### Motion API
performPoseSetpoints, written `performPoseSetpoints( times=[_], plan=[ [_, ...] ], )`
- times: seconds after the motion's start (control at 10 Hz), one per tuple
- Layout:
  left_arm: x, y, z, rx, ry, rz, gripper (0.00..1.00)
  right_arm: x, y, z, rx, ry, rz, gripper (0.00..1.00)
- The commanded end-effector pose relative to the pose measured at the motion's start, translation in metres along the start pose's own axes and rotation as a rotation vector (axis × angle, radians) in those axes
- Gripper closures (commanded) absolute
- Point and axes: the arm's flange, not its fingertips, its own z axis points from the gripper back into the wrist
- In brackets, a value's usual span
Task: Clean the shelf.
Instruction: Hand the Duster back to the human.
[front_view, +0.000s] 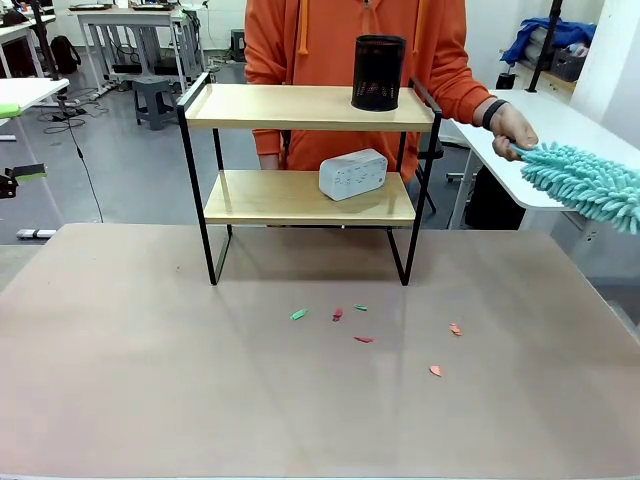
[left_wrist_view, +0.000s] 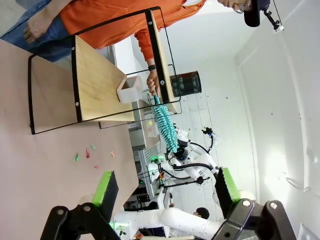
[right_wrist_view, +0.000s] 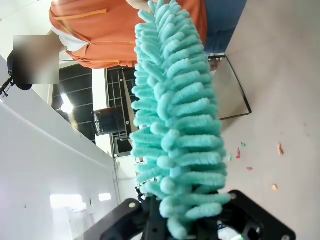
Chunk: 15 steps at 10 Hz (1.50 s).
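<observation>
Front view: the shelf (front_view: 310, 108) stands at upper centre of the frame, a black mesh cup (front_view: 379, 72) on its top board and a white box (front_view: 352, 174) on the lower one. Coloured scraps (front_view: 363, 339) dot the table (front_view: 150, 380) in front of it, and its boards are clear of them, so the cleaning looks done. At right, the person's hand (front_view: 512, 128) holds one end of a teal duster (front_view: 590, 184).

Left wrist view: the left gripper (left_wrist_view: 165, 192) hangs with jaws spread wide and nothing between them; the shelf sits sideways at upper left.

Right wrist view: the duster fills the centre, its near end down between the jaws of the right gripper (right_wrist_view: 192, 225). Whether they pinch it or stand loose cannot be told.
</observation>
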Motion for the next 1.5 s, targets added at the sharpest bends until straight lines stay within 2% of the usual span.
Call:
performPoseSetpoints(
  times=[0.0, 0.1, 0.2, 0.5, 0.7, 0.8, 0.9, 1.1, 1.3, 1.4],
  plan=[
    [0.001, -0.003, 0.003, -0.003, 0.013, 0.006, 0.0, 0.0, 0.0, 0.0, 0.008, 0.011, 0.009, 0.27],
    [0.001, -0.003, 0.003, -0.003, 0.013, 0.006, 0.0, -0.001, 0.0, -0.001, 0.012, 0.017, 0.011, 0.26],
    [0.001, -0.003, 0.003, -0.003, 0.013, 0.006, 0.0, -0.001, 0.001, -0.001, 0.017, 0.024, 0.014, 0.0],
    [0.001, -0.003, 0.003, -0.003, 0.013, 0.006, 0.0, -0.003, 0.0, 0.0, 0.018, 0.047, 0.009, 0.03],
    [0.001, -0.003, 0.003, -0.003, 0.013, 0.006, 0.0, -0.01, 0.003, 0.0, 0.029, 0.068, 0.03, 0.0],
    [0.0, 0.0, 0.0, 0.0, 0.0, 0.0, 0.0, -0.015, 0.007, -0.008, 0.054, 0.133, 0.055, 0.0],
    [-0.017, -0.018, -0.023, -0.117, 0.111, 0.034, 0.0, -0.023, 0.012, -0.024, 0.066, 0.217, 0.086, 0.0],
    [-0.057, -0.009, -0.084, -0.131, 0.307, 0.06, 0.0, -0.041, 0.026, -0.074, 0.069, 0.396, 0.149, 0.0],
    [-0.079, 0.008, -0.118, -0.063, 0.364, 0.071, 0.0, -0.054, 0.035, -0.135, 0.132, 0.529, 0.168, 0.0],
    [-0.077, 0.012, -0.121, -0.047, 0.344, 0.103, 0.0, -0.062, 0.039, -0.157, 0.183, 0.57, 0.171, 0.0]
  ],
)
